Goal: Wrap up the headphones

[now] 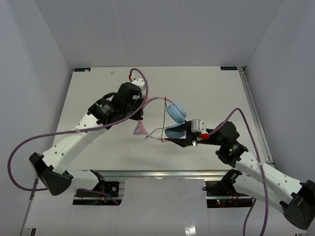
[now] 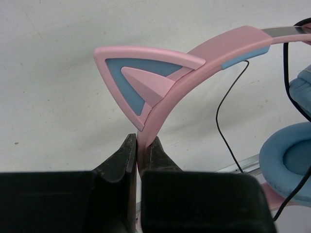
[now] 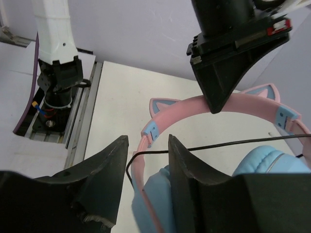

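Observation:
The headphones (image 1: pixel 170 114) are held up over the white table (image 1: pixel 211 83), with the pink headband (image 2: pixel 214 53) and its cat ear (image 2: pixel 141 80) in the left wrist view. My left gripper (image 2: pixel 141 148) is shut on the headband just below that ear. It also shows in the right wrist view as the left gripper (image 3: pixel 217 108), pinching the band from above. My right gripper (image 3: pixel 146 151) is open. The thin black cord (image 3: pixel 151 152) and the band's lower end run between its fingers, touching neither. A light blue ear cup (image 3: pixel 160 196) sits just below them.
Purple robot cables (image 1: pixel 19 157) (image 1: pixel 248 125) loop off the table's left side and over the right arm. A metal rail (image 1: pixel 172 173) runs along the near edge. The other arm's base (image 3: pixel 56 77) stands beyond the table edge. White walls enclose the table.

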`<action>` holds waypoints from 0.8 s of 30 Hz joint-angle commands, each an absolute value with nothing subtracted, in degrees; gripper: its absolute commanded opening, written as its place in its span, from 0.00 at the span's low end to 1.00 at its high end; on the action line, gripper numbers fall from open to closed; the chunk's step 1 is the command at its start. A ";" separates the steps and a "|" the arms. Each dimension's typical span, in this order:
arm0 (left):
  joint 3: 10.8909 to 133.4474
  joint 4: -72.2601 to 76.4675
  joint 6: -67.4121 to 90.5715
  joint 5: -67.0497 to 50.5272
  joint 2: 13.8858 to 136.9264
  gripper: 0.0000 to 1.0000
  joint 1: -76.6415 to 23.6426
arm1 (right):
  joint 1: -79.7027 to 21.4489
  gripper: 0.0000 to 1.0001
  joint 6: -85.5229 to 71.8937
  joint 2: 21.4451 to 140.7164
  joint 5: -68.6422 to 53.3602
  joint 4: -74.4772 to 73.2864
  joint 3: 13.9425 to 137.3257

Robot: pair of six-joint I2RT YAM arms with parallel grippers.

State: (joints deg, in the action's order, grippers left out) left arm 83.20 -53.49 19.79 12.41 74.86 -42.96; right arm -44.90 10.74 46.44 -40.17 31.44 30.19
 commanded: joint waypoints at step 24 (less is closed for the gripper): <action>91.78 -50.26 26.52 18.31 74.72 0.00 -42.68 | -45.35 0.67 -1.66 35.59 -28.73 23.95 24.99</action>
